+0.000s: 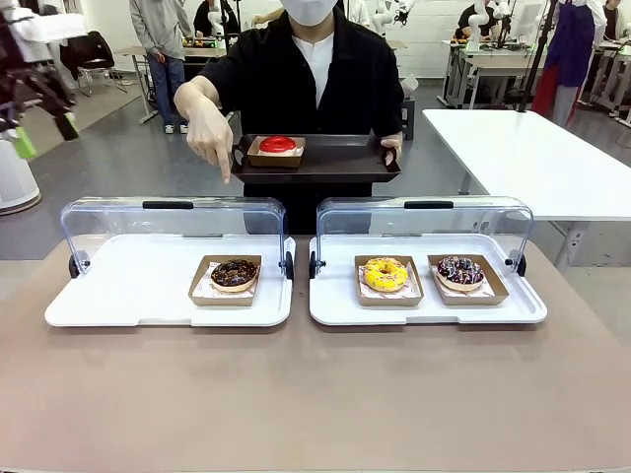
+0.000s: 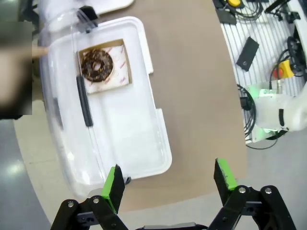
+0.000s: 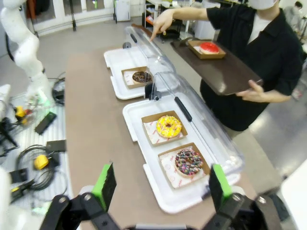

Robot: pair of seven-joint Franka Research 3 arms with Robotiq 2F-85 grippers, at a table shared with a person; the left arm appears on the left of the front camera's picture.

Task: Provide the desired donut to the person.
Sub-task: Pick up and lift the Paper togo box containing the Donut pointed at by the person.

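The person [image 1: 314, 74] stands at the far side and holds a dark tray [image 1: 340, 163] carrying a red donut [image 1: 278, 145]. Their other hand [image 1: 209, 133] points a finger down over the left case, where a chocolate donut [image 1: 234, 274] sits in a cardboard holder. The right case holds a yellow donut [image 1: 385, 274] and a sprinkled chocolate donut [image 1: 460, 271]. My left gripper [image 2: 169, 179] hangs open high up to the left of the left case and the chocolate donut [image 2: 97, 64]. My right gripper [image 3: 161, 187] is open above the table edge near the sprinkled donut [image 3: 188, 161].
Both white trays [image 1: 128, 296] [image 1: 513, 307] have their clear lids [image 1: 173, 222] raised at the back. Bare brown tabletop [image 1: 315, 394] lies in front of them. A white table [image 1: 532, 158] stands at the far right. Cables and boxes [image 3: 38, 163] lie beside the table.
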